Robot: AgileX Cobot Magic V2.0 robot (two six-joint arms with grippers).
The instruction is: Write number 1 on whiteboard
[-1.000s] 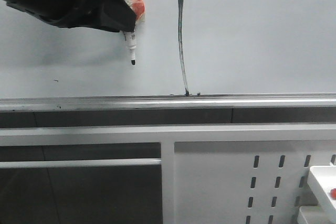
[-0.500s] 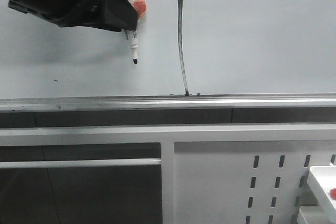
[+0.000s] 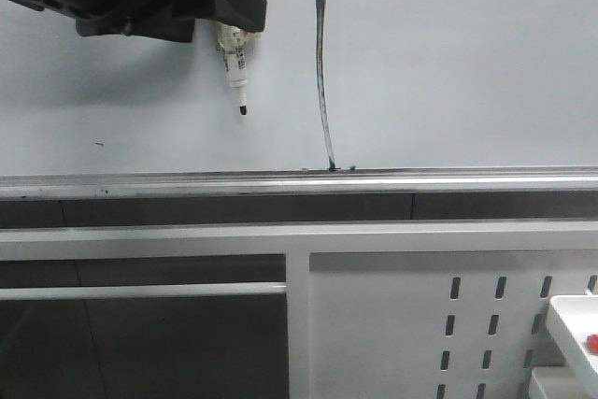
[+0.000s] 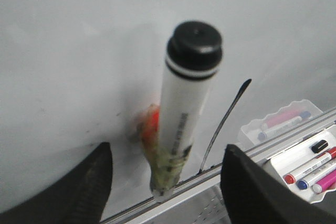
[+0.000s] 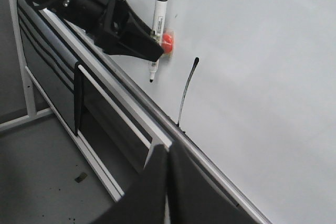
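Observation:
The whiteboard (image 3: 467,63) fills the upper front view, with its silver rail (image 3: 420,179) below. The number 1 (image 3: 322,81) is a long black stroke reaching down to the rail; it also shows in the left wrist view (image 4: 223,124) and the right wrist view (image 5: 186,90). A white marker pen (image 3: 237,77) points tip down against the board, left of the stroke, beside a red clip (image 5: 167,39). My left gripper (image 3: 224,7) is open around the pen (image 4: 184,114), its fingers wide apart and not touching it. My right gripper (image 5: 169,148) is shut and empty, away from the board.
A white perforated metal panel (image 3: 420,324) stands under the rail. A white tray (image 3: 575,324) sits at the lower right; the left wrist view shows it (image 4: 310,166) holding several markers. Dark frame openings lie at the lower left.
My left gripper has shifted up and turned, and now hides the red clip in the front view. The pen tip has drifted slightly right. The stroke is unchanged.

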